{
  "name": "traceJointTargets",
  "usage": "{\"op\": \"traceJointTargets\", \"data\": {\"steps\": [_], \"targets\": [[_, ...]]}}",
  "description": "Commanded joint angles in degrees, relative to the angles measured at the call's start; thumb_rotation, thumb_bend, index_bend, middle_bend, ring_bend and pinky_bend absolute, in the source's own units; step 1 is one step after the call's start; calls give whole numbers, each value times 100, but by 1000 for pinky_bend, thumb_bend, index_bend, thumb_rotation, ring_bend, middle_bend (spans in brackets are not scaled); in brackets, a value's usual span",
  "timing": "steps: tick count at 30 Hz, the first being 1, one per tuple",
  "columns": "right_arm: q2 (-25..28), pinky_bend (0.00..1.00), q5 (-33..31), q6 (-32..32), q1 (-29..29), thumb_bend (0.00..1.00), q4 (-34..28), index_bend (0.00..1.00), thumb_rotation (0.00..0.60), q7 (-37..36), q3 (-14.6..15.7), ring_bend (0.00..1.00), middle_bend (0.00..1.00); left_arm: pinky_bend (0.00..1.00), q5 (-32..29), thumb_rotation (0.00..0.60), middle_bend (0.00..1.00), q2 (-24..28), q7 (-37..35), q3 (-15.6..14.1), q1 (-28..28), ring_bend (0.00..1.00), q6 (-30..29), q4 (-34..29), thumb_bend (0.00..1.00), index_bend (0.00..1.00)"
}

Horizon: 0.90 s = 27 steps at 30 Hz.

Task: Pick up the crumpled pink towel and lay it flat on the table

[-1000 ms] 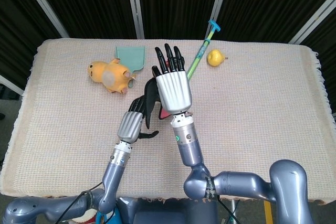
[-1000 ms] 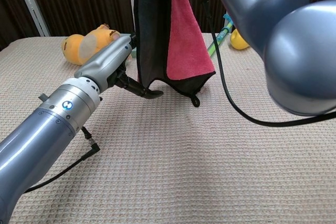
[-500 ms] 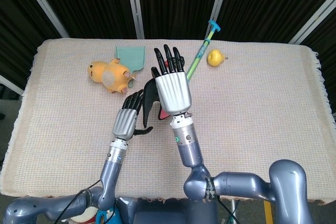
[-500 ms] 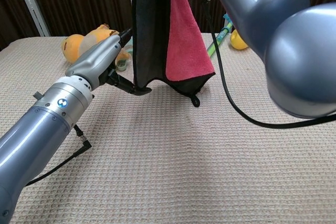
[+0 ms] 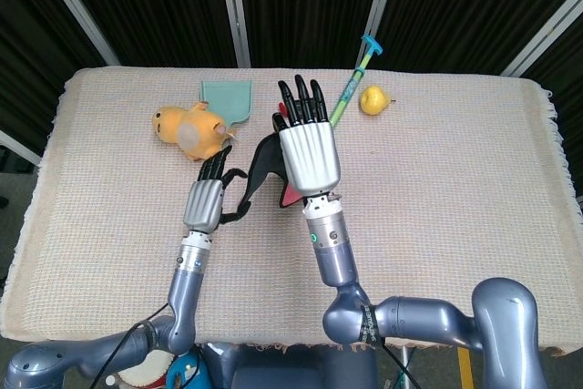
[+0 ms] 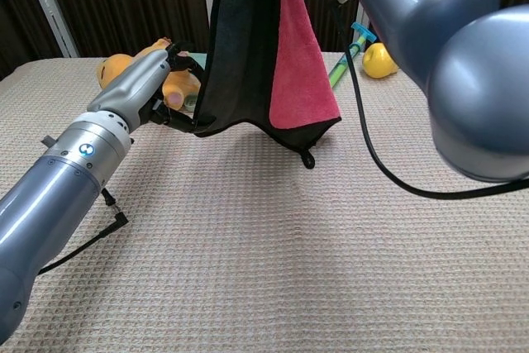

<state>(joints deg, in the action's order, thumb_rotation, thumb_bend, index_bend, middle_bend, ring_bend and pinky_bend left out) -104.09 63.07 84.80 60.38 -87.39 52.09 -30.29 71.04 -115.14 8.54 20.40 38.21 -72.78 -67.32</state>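
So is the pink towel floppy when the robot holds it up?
Probably very floppy: the pink towel hangs in limp folds from the right hand. It likely stretches easily too, since the left hand pulls one corner sideways. It looks light, sagging without dragging.

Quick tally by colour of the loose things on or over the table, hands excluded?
Pink and black: 1, towel
Yellow/orange: 2, plush toy, pear
Green/teal: 2, dustpan, stick
Total: 5
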Motion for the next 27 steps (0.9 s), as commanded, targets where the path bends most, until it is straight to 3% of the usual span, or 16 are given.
{"op": "traceJointTargets", "data": {"steps": [1,14,27], "targets": [[15,103,3,6,-6,553,9,578,600,0,2,76,185,70,14,600,30,-1,-24,-17,-13,0,-27,14,257,487],[23,103,-84,-18,-43,553,62,578,600,-86,21,76,185,70,-19,600,55,53,-80,-44,-34,0,21,87,367,618],[103,103,-80,2,-121,553,12,578,600,-168,60,76,184,70,-53,600,51,51,11,-30,23,0,65,144,407,604]]}}
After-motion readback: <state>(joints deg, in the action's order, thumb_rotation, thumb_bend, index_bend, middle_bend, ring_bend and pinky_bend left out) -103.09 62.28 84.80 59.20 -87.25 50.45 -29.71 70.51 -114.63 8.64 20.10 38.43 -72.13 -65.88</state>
